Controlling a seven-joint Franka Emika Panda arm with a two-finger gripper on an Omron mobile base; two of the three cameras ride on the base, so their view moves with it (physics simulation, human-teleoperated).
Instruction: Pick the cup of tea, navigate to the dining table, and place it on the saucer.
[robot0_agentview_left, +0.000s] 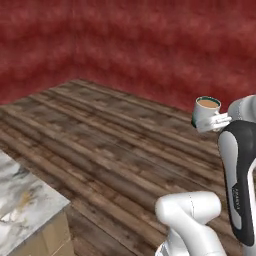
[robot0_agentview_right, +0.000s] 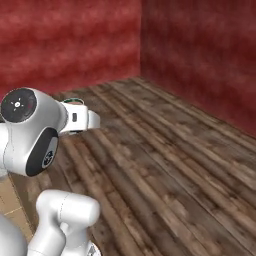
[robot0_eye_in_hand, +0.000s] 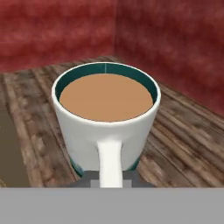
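Where the arm reaches up at the right edge of the left base view, the cup of tea (robot0_agentview_left: 205, 112) hangs in the air above the wood-plank floor (robot0_agentview_left: 115, 145), upright, its light brown tea level inside a teal-lined rim.

Item: cup of tea (robot0_eye_in_hand: 106, 118), white body, teal band at the foot, handle turned toward the camera in the hand view, centre frame.

Item: gripper (robot0_agentview_left: 220, 120), white, at centre right of the left base view; fingers pressed together on the cup's handle, the dark finger tips (robot0_eye_in_hand: 89, 180) showing at either side of the handle base.

Item: cup rim (robot0_agentview_right: 74, 101), a thin teal arc peeking above the white hand at upper left of the right base view.

Item: dining table (robot0_agentview_left: 22, 202), marble-topped corner with tan base, lower left of the left base view, well apart from the cup.

Item: red walls (robot0_agentview_right: 200, 55), meeting at a corner behind the floor.
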